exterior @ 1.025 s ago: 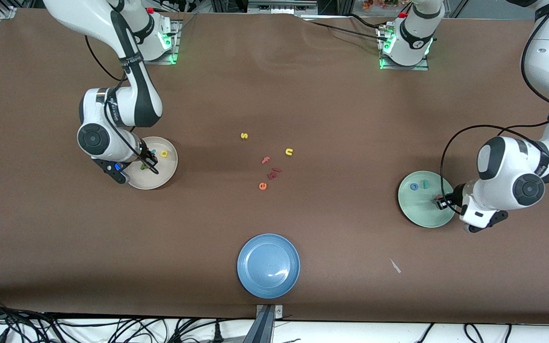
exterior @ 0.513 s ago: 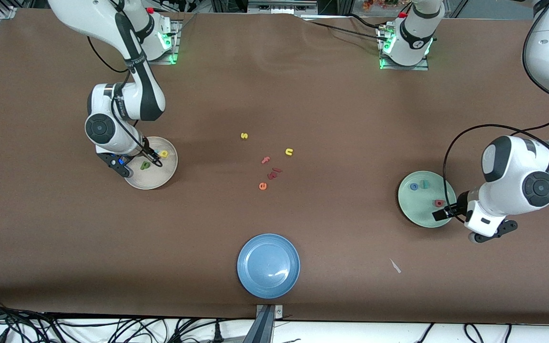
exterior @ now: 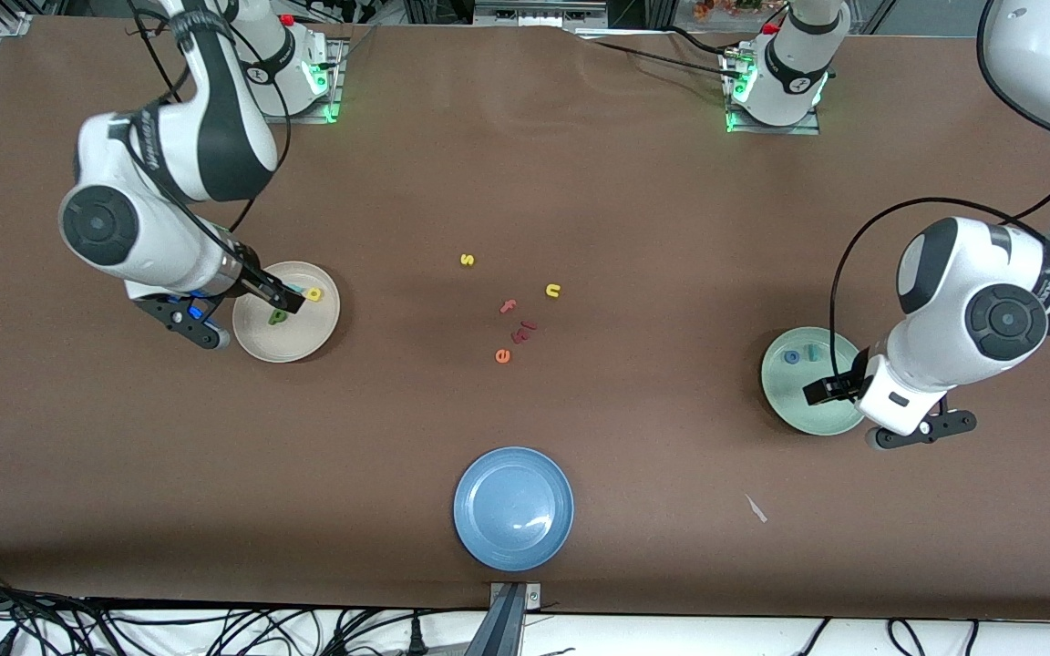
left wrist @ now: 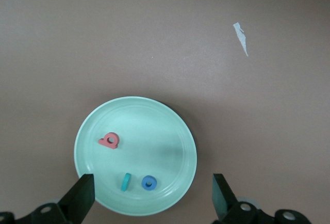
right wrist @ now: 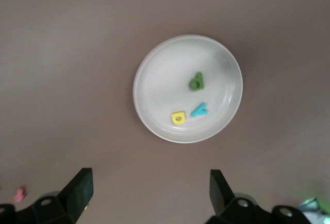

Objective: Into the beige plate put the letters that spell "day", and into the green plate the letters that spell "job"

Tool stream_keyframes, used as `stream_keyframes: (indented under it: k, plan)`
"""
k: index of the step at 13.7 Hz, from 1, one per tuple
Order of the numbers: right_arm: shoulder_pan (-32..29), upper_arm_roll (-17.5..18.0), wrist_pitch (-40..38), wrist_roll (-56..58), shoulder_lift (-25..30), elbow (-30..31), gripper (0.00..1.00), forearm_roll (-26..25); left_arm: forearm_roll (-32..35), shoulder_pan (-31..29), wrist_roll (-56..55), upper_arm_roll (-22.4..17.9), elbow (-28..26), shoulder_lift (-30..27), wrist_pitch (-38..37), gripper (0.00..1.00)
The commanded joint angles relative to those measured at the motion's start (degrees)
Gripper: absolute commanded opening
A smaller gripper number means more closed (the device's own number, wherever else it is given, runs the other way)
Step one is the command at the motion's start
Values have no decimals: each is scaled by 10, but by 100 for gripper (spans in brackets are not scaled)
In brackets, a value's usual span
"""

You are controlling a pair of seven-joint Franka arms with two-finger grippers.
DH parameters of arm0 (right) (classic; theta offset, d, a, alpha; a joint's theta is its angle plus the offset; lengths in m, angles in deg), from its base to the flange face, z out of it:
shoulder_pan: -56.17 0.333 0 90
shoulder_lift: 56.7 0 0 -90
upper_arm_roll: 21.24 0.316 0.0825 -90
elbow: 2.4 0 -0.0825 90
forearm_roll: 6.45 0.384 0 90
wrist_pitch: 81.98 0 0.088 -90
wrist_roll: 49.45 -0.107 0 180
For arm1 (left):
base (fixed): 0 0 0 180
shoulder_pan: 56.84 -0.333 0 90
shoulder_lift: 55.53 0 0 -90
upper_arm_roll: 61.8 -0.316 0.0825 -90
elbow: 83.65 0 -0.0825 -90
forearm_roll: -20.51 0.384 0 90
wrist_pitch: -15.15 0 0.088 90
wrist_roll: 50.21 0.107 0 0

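Right claw (exterior: 293,299) up over the beige plate (exterior: 256,344), jaws spread wide, holding nothing. Beige plate sits toward the right arm's end of the table (exterior: 525,182). In it: green d (exterior: 278,317), yellow a (exterior: 313,294), and a teal y (right wrist: 199,110), seen in the right wrist view just beside the a; in the front view the claw covers it.

Mid-table, loose letters: yellow s (exterior: 467,260), pink f (exterior: 508,306), dark red bits (exterior: 523,331) just beside it, orange e (exterior: 502,356), yellow n (exterior: 552,291). All well apart from both plates. Blue plate (exterior: 513,507) nearer the front camera than these, nothing in it.

Green plate (exterior: 789,401) toward the left arm's end. In it: blue o (exterior: 791,357), teal j (exterior: 813,352) just beside the o, and a red b (left wrist: 109,141), apart from those two in the left wrist view; hidden under the arm in the front view. Left claw (exterior: 824,390) up over the green plate, jaws wide apart, nothing in them. White scrap (exterior: 756,508) on the table, nearer the front camera than the green plate.
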Motion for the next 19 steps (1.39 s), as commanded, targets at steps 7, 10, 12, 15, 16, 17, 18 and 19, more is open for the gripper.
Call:
stream_keyframes:
  k: [7, 10, 12, 15, 16, 17, 18, 19]
  plan:
    - [-3, -114, -91, 417, -10, -170, 100, 1, -48, -7, -53, 44, 84, -51, -91, 100]
    - [-6, -118, -124, 419, -15, -213, 100, 4, -59, -1, -64, 36, 86, -71, -92, 100]
    - [-25, -120, -124, 419, -27, -211, 100, 47, -60, 40, -67, -13, 82, -80, -96, 100]
    - [-23, -116, -151, 417, -24, -211, 100, 41, -125, 111, -34, -121, 79, -109, -102, 100]
    - [-23, -115, -154, 416, -24, -212, 100, 39, -151, 127, 6, -155, 73, -118, -102, 100]
    - [-23, -116, -149, 416, -24, -212, 100, 42, -173, 149, 39, -196, 66, -124, -102, 100]
    - [-23, -116, -146, 415, -24, -211, 100, 44, -193, 163, 60, -226, 62, -130, -102, 100]
    - [-22, -114, -145, 415, -24, -211, 100, 40, -196, 167, 75, -232, 55, -134, -102, 100]
